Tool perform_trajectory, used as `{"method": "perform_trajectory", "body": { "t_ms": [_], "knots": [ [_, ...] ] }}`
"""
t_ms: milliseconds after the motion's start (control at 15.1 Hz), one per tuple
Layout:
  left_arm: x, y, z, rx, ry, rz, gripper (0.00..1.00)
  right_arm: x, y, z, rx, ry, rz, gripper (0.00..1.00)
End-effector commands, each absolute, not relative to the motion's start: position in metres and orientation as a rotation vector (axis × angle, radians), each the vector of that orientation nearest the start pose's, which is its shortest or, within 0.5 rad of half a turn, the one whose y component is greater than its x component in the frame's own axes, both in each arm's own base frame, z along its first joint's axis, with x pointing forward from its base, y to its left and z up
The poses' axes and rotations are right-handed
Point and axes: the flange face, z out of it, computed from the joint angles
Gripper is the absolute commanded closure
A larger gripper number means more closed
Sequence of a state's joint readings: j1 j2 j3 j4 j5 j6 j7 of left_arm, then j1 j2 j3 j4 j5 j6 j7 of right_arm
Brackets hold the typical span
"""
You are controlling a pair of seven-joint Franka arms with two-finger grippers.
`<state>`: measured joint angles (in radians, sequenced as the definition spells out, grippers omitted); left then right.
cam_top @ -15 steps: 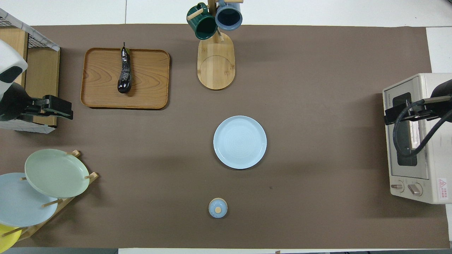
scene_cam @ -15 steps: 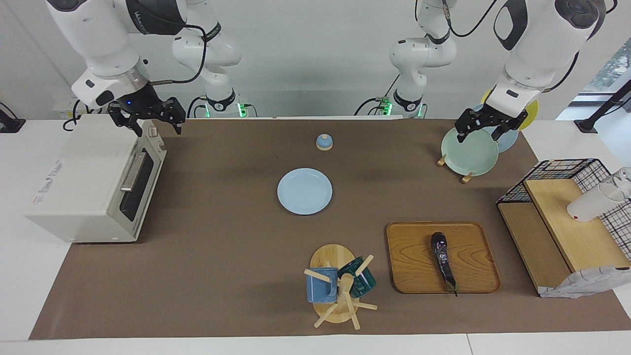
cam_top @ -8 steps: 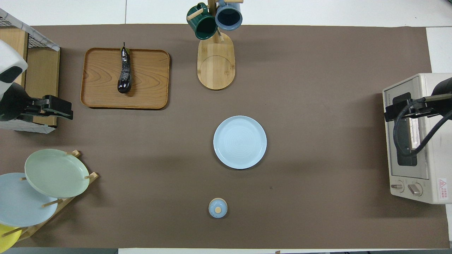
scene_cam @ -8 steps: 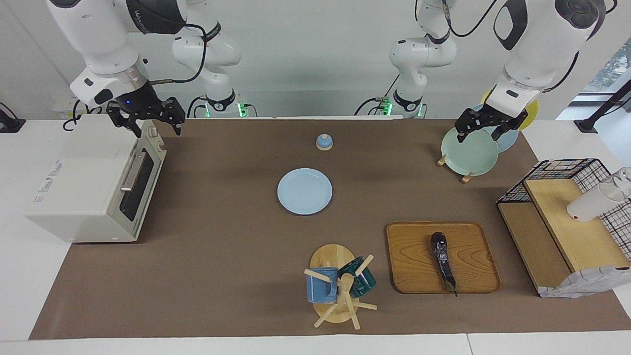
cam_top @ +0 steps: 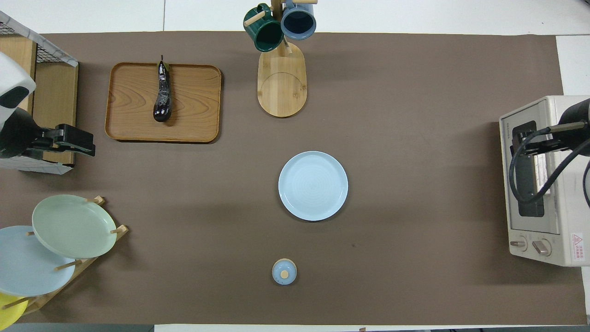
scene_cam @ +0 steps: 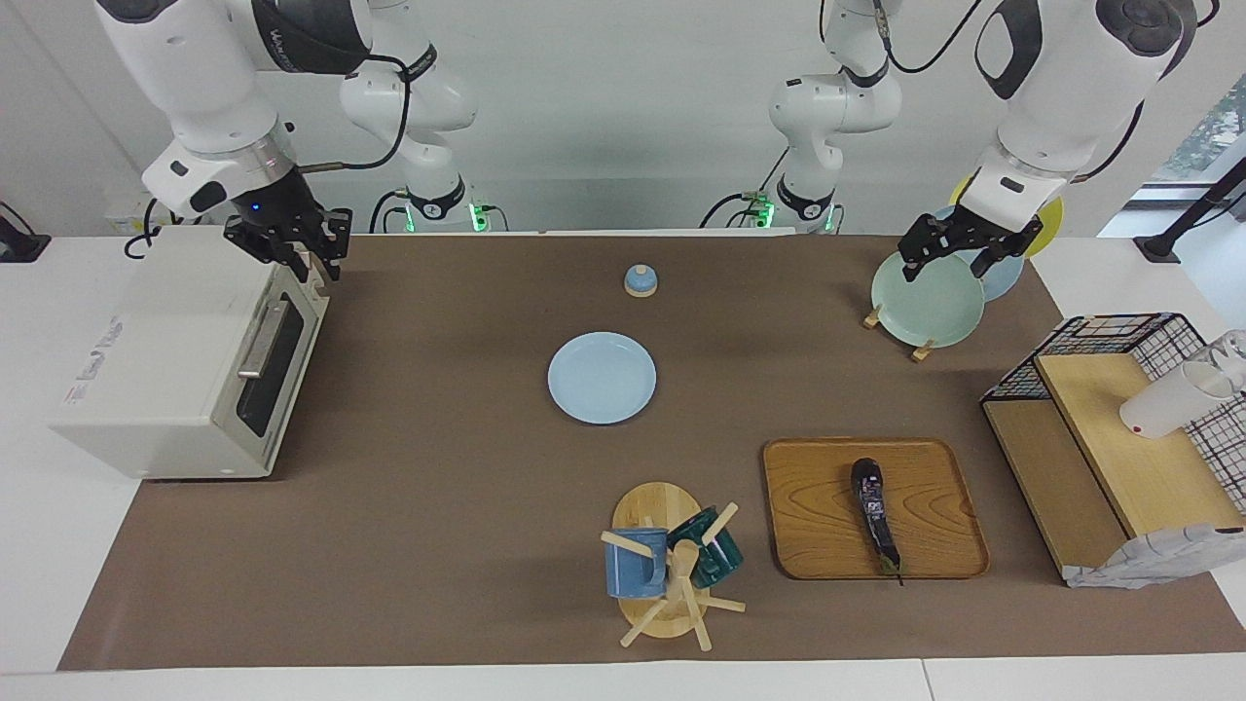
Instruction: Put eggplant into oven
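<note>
The dark purple eggplant [scene_cam: 873,511] [cam_top: 162,94] lies on a wooden tray [scene_cam: 818,531] [cam_top: 196,106] toward the left arm's end of the table. The cream oven [scene_cam: 165,360] [cam_top: 564,216] stands at the right arm's end with its glass door [scene_cam: 277,365] closed. My right gripper [scene_cam: 297,261] [cam_top: 523,140] hangs over the oven's top front edge, with nothing visible in it. My left gripper [scene_cam: 946,271] [cam_top: 87,144] waits open and empty between the plate rack and the shelf, well away from the eggplant.
A light blue plate [scene_cam: 602,378] lies mid-table, with a small blue lidded pot [scene_cam: 640,280] nearer the robots. A mug tree [scene_cam: 672,565] with two mugs stands beside the tray. A plate rack [scene_cam: 925,297] and a wire-and-wood shelf [scene_cam: 1110,438] fill the left arm's end.
My right gripper has drawn narrower and shifted a little inward over the oven's top edge. The left arm, the eggplant and the oven door have not moved.
</note>
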<state>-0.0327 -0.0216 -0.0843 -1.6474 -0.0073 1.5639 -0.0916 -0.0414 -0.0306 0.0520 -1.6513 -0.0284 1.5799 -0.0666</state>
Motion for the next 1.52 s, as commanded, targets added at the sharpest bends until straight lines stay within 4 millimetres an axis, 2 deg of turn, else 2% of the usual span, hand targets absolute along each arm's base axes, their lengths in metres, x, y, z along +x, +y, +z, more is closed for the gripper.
{"method": "perform_trajectory", "body": {
  "t_ms": [0, 66, 133, 398, 596, 861, 994, 1193, 1458],
  "knots": [
    [0.537, -0.063, 0.602, -3.151, 0.021, 0.094, 0.00, 0.539, -0.009, 0.588, -3.216, -0.036, 0.036, 1.00],
    [0.537, -0.063, 0.603, -3.151, 0.021, 0.092, 0.00, 0.538, -0.007, 0.581, -3.227, -0.009, 0.042, 1.00],
    [0.537, -0.063, 0.602, -3.151, 0.021, 0.094, 0.00, 0.537, -0.009, 0.566, -3.264, -0.012, 0.081, 1.00],
    [0.537, -0.063, 0.602, -3.151, 0.021, 0.092, 0.00, 0.534, -0.031, 0.529, -3.330, 0.006, 0.107, 1.00],
    [0.537, -0.062, 0.602, -3.151, 0.018, 0.094, 0.00, 0.535, -0.036, 0.524, -3.369, -0.010, 0.112, 1.00],
    [0.537, -0.063, 0.602, -3.151, 0.021, 0.094, 0.00, 0.530, -0.057, 0.507, -3.378, 0.028, 0.144, 1.00],
    [0.537, -0.063, 0.602, -3.151, 0.021, 0.094, 0.00, 0.530, -0.059, 0.496, -3.376, 0.028, 0.129, 1.00],
    [0.537, -0.062, 0.602, -3.151, 0.018, 0.092, 0.00, 0.529, -0.082, 0.486, -3.371, 0.003, 0.135, 1.00],
    [0.538, -0.063, 0.602, -3.151, 0.009, 0.087, 0.00, 0.528, -0.084, 0.484, -3.368, -0.014, 0.144, 1.00]
  ]
}}
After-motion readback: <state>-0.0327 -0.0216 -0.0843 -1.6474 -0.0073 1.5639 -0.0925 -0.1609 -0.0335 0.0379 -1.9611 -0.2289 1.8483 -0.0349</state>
